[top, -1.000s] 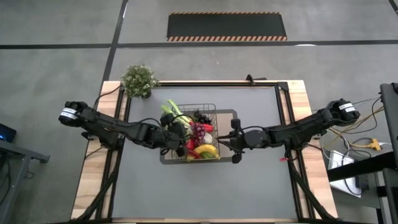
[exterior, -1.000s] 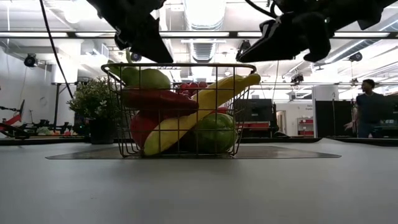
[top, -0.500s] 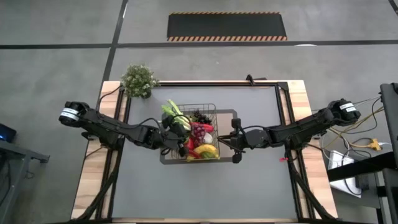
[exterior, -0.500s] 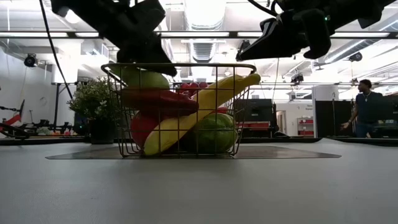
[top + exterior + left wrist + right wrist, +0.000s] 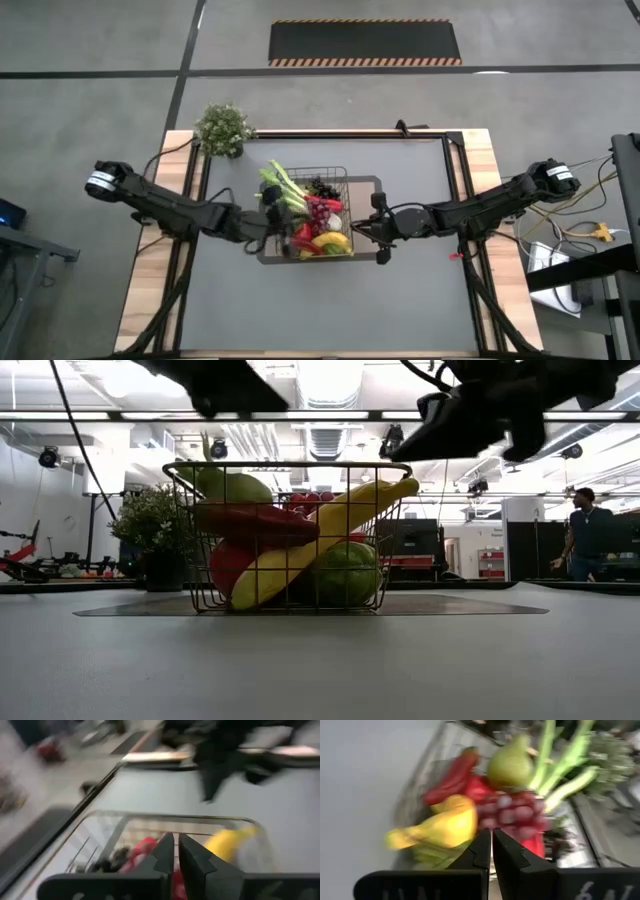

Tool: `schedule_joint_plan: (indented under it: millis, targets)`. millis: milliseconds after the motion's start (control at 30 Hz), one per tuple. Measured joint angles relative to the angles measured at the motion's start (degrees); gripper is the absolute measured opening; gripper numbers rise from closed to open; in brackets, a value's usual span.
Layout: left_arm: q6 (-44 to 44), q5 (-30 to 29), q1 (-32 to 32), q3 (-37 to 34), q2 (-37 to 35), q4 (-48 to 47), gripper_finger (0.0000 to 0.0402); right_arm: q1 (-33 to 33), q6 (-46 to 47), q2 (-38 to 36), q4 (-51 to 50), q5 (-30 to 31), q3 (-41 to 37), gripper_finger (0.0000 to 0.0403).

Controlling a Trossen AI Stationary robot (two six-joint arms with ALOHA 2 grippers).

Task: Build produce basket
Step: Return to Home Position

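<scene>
The dark wire basket [image 5: 310, 215] stands on the grey mat [image 5: 366, 188], full of produce. A banana [image 5: 300, 550], red pepper [image 5: 250, 520], pear [image 5: 235, 485] and watermelon slice [image 5: 345, 575] show through its near side. A leek [image 5: 283, 187] and purple grapes [image 5: 318, 210] lie on top. My left gripper [image 5: 266, 222] is shut and empty, over the basket's left part and above its rim; it also shows in the left wrist view [image 5: 176, 851]. My right gripper [image 5: 358, 229] is shut and empty, just right of the basket; the right wrist view [image 5: 491, 845] looks onto the banana [image 5: 440, 827] and grapes [image 5: 512, 812].
A leafy potted plant [image 5: 223, 129] stands at the table's far left corner. A person [image 5: 583, 530] stands in the room beyond the table. Bare grey table [image 5: 330, 300] lies in front of the basket.
My left gripper has risen over the basket's left part. More of the leek and the other produce it had been covering now shows in the basket. The basket has not moved.
</scene>
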Motion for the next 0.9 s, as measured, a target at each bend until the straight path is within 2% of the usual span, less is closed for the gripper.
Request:
schedule_joint_plan:
  millis: [100, 167, 233, 400, 667, 900]
  targets:
    - [9.0, 6.4, -3.8, -2.4, -3.3, 1.4, 0.0008, 0.0, -0.7, -0.8, 0.8, -4.0, -1.9, 0.0009]
    - [12.5, 11.0, -6.2, -4.6, -5.9, 1.4, 0.0008, 0.0, -0.8, -1.8, 2.8, -4.9, -3.9, 0.0009]
    - [14.1, 12.9, -8.1, -7.0, -9.4, 2.2, 0.0008, -0.2, -1.2, -3.4, 5.2, -4.9, -6.4, 0.0009]
    - [13.9, 12.7, -8.5, -14.0, -20.3, 3.0, 0.0008, -2.2, -1.3, -8.3, 9.7, -5.6, -11.3, 0.0009]
    - [14.0, 12.3, -7.9, -25.5, -36.0, 7.5, 0.0008, -4.6, 0.6, -16.5, 11.3, -7.2, -17.0, 0.0009]
    - [13.9, 12.3, -7.9, -35.8, -45.2, 15.6, 0.0008, -7.9, 1.7, -24.2, 14.5, -14.4, -22.8, 0.0009]
